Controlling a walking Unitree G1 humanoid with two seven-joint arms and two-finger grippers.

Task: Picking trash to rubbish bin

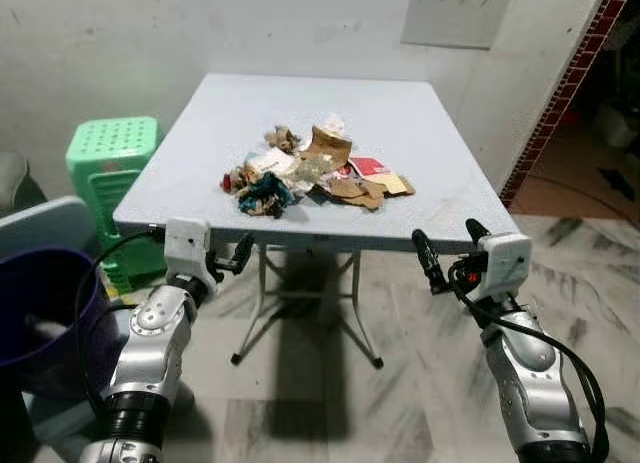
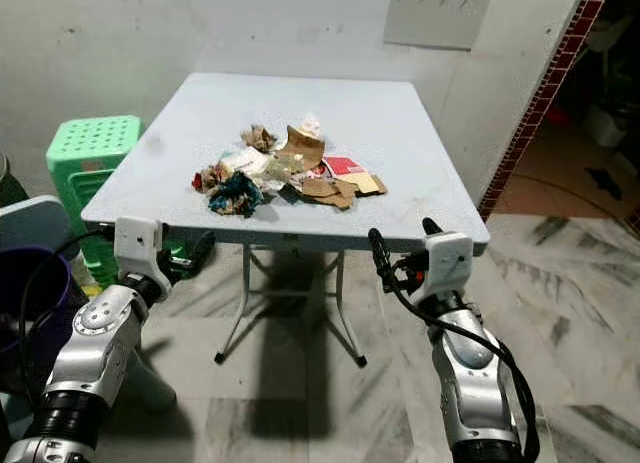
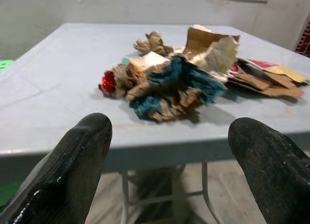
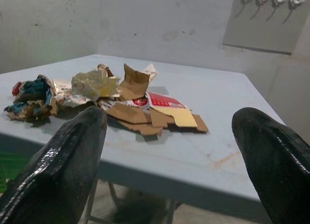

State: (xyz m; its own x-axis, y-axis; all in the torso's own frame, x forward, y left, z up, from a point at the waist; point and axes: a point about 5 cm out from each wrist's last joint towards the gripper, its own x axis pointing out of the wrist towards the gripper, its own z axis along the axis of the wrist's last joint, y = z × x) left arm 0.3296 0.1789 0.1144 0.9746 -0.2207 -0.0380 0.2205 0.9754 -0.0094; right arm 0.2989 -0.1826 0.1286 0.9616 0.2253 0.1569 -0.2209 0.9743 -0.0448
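Table (image 1: 400,113): standing in front of the robot, carrying all the trash.
Bin (image 1: 40,313): sitting on a chair to the robot's left, nothing visibly going into it.
Trash pile (image 1: 310,173): lying untouched near the table's front edge: torn cardboard, crumpled paper, a teal wad, a red wrapper.
Left gripper (image 1: 235,258): hovering just short of the table edge, fingers spread, holding nothing.
Right gripper (image 1: 450,251): doing the same, wide apart and unloaded.
Progress: looking barely begun; every piece is waiting to be picked.
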